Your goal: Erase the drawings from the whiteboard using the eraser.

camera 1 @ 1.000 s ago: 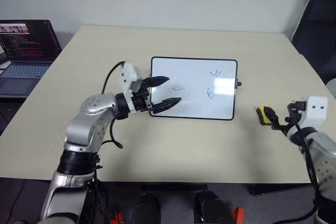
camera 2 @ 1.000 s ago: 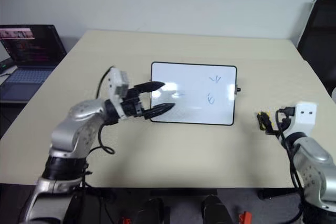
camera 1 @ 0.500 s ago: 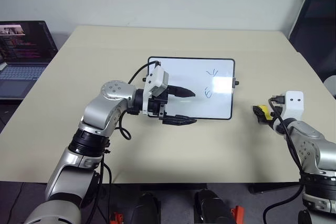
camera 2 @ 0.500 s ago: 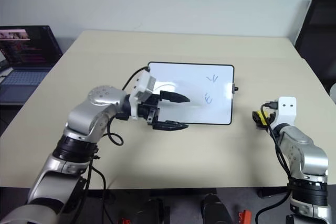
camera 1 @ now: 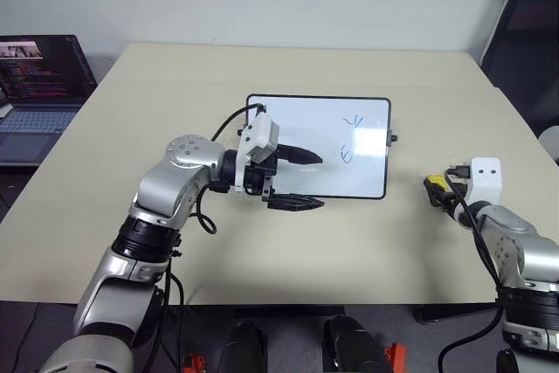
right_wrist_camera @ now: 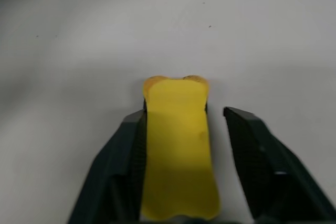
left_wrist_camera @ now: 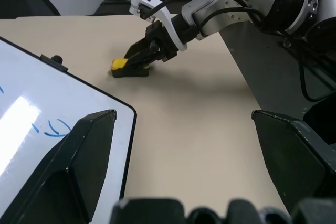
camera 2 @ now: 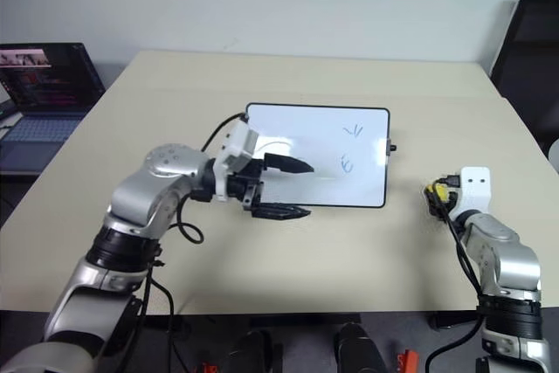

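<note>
One eraser [right_wrist_camera: 180, 148] lay on the bench [camera 1: 349, 242] at 3 o'clock of the one whiteboard [camera 1: 319, 146], between the right pincer [right_wrist_camera: 181, 129] fingers: one touched, the other stood just apart, so not yet gripped. Left pincer [camera 1: 297, 179] gaped wide over the board's 7 o'clock corner. Risk: an uneven squeeze could twist the eraser loose. Drawings [camera 1: 351, 137]: two blue marks visible; one laptop [camera 1: 39, 85].
</note>
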